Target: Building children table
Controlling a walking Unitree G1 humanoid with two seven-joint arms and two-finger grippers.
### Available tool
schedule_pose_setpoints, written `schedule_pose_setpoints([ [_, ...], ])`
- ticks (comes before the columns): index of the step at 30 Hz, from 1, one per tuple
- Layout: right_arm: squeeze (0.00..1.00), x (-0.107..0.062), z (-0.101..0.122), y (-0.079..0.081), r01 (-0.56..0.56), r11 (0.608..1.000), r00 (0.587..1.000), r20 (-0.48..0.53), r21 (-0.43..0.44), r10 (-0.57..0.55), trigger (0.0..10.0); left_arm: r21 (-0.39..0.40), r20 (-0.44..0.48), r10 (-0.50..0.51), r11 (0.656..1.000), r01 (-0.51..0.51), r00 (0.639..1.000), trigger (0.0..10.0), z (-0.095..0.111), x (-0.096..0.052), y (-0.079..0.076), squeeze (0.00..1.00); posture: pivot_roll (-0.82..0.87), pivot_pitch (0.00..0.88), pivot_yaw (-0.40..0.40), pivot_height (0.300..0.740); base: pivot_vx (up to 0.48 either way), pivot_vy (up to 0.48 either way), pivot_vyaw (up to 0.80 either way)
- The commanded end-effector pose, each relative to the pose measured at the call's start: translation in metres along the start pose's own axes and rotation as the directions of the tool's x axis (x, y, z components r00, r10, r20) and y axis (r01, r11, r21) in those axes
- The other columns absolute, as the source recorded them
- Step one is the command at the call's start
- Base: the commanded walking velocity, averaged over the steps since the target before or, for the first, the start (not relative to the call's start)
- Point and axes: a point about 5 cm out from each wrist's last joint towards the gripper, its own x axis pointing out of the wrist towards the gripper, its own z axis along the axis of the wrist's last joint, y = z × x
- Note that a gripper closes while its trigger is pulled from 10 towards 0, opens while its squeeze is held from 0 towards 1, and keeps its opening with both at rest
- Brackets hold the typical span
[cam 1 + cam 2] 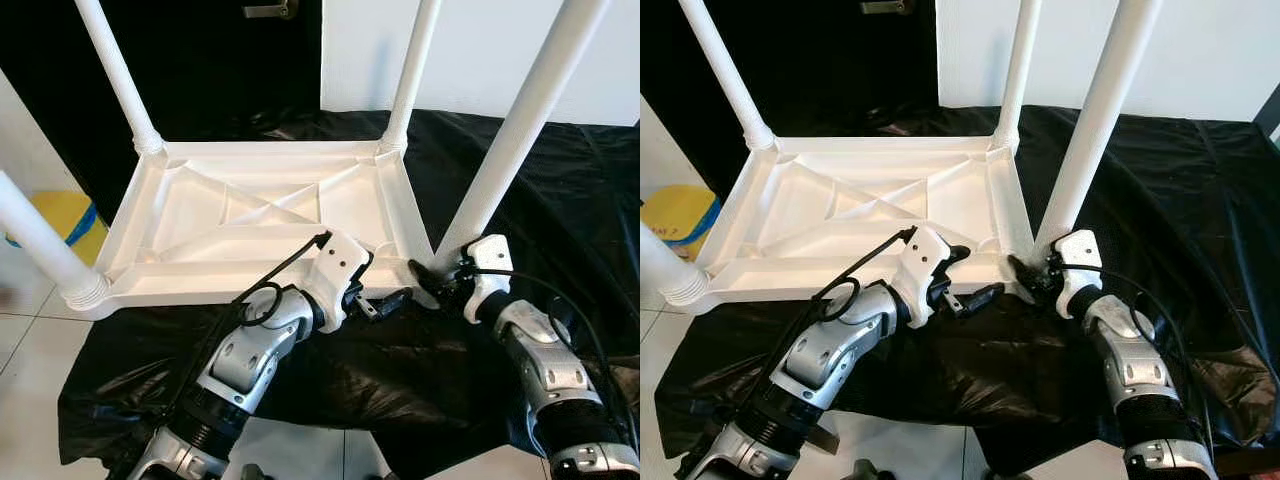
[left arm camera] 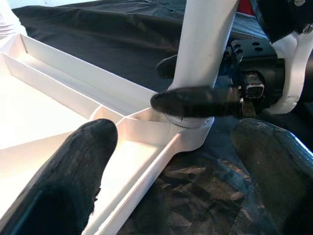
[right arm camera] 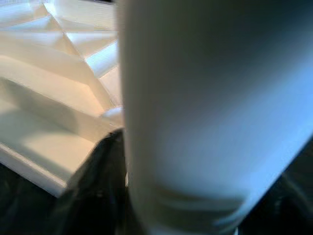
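A white plastic children's table lies upside down on a black sheet, with its legs pointing up. My right gripper is at the base of the near-right leg, one finger in front of the leg and one behind it, shut on it. That leg is very close in the right wrist view. My left gripper is open just left of that corner, astride the table's near rim: one finger is over the inside and the other over the sheet.
The other legs stand at the far-left, far-right and near-left corners. A yellow object sits on the floor at the left. White tiles lie before the sheet, and a white wall is behind.
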Motion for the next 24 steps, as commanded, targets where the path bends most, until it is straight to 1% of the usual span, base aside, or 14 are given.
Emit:
schedule_pose_setpoints([
  [1,0.00,0.0009,-0.0094,0.0078,-0.044,0.999,0.998,-0.042,0.011,0.044,0.0,0.004,-0.006,-0.072,0.997,0.072,0.997,10.0,-0.0017,0.0012,-0.0048,0.00,-0.06,0.065,-0.017,0.740,0.000,0.000,0.00],
  [4,0.00,0.0007,-0.0095,0.0067,-0.041,0.999,0.998,-0.042,0.014,0.041,0.0,0.003,-0.006,-0.070,0.998,0.070,0.998,10.0,-0.0020,0.0009,-0.0048,0.00,-0.06,0.067,-0.018,0.740,0.000,0.000,0.00],
  [5,0.00,-0.0001,-0.0107,0.0032,-0.015,1.000,0.999,-0.051,0.022,0.016,10.0,0.001,-0.007,-0.068,0.998,0.068,0.998,10.0,-0.0026,0.0008,-0.0051,0.00,-0.07,0.068,-0.019,0.740,0.000,0.000,0.00],
  [10,0.00,-0.0017,-0.0128,-0.0006,0.056,0.998,0.996,-0.070,0.026,-0.054,10.0,-0.001,-0.005,-0.066,0.998,0.066,0.998,10.0,-0.0026,0.0011,-0.0053,0.00,-0.07,0.071,-0.023,0.740,0.000,0.000,0.00],
  [12,0.00,-0.0024,-0.0146,-0.0011,0.135,0.990,0.988,-0.082,0.029,-0.132,10.0,-0.002,-0.006,-0.064,0.998,0.064,0.998,10.0,-0.0031,0.0010,-0.0055,0.00,-0.07,0.073,-0.022,0.740,0.000,0.000,0.00],
  [13,0.00,-0.0024,-0.0146,-0.0011,0.135,0.990,0.988,-0.082,0.029,-0.132,10.0,-0.002,-0.006,-0.064,0.998,0.064,0.998,10.0,-0.0031,0.0010,-0.0055,0.00,-0.07,0.073,-0.022,0.740,0.000,0.000,0.00],
  [14,0.00,-0.0027,-0.0153,-0.0007,0.172,0.985,0.982,-0.084,0.024,-0.170,10.0,-0.003,-0.006,-0.064,0.998,0.064,0.998,10.0,-0.0034,0.0009,-0.0056,0.00,-0.07,0.072,-0.022,0.740,0.000,0.000,0.00],
  [16,0.00,-0.0027,-0.0153,-0.0007,0.172,0.985,0.982,-0.084,0.024,-0.170,10.0,-0.003,-0.006,-0.064,0.998,0.064,0.998,10.0,-0.0034,0.0009,-0.0056,0.00,-0.07,0.072,-0.022,0.740,0.000,0.000,0.00],
  [18,0.00,-0.0024,-0.0160,0.0013,0.246,0.969,0.967,-0.083,0.035,-0.242,10.0,-0.004,-0.008,-0.064,0.998,0.064,0.998,10.0,-0.0042,0.0001,-0.0056,0.00,-0.08,0.072,-0.014,0.740,0.000,0.000,0.00],
  [19,0.00,-0.0024,-0.0160,0.0013,0.246,0.969,0.967,-0.083,0.035,-0.242,10.0,-0.004,-0.008,-0.064,0.998,0.064,0.998,10.0,-0.0042,0.0001,-0.0056,0.00,-0.08,0.072,-0.014,0.740,0.000,0.000,0.00],
  [20,0.00,-0.0021,-0.0160,0.0019,0.272,0.962,0.960,-0.082,0.039,-0.268,10.0,-0.004,-0.009,-0.064,0.998,0.064,0.998,10.0,-0.0044,-0.0002,-0.0055,0.00,-0.08,0.072,-0.014,0.740,0.000,0.000,0.00],
  [22,0.00,-0.0020,-0.0173,0.0036,0.385,0.920,0.921,-0.091,0.066,-0.379,10.0,-0.003,-0.011,-0.069,0.998,0.069,0.998,10.0,-0.0049,-0.0002,-0.0059,0.00,-0.08,0.071,-0.009,0.740,0.000,0.000,0.00],
  [23,0.00,-0.0020,-0.0173,0.0036,0.385,0.920,0.921,-0.091,0.066,-0.379,10.0,-0.003,-0.011,-0.069,0.998,0.069,0.998,10.0,-0.0049,-0.0002,-0.0059,0.00,-0.08,0.071,-0.009,0.740,0.000,0.000,0.00],
  [24,0.00,-0.0018,-0.0179,0.0065,0.432,0.898,0.900,-0.096,0.082,-0.425,10.0,-0.003,-0.011,-0.073,0.997,0.073,0.997,10.0,-0.0049,0.0002,-0.0065,0.00,-0.08,0.069,-0.009,0.740,0.000,0.000,0.00],
])
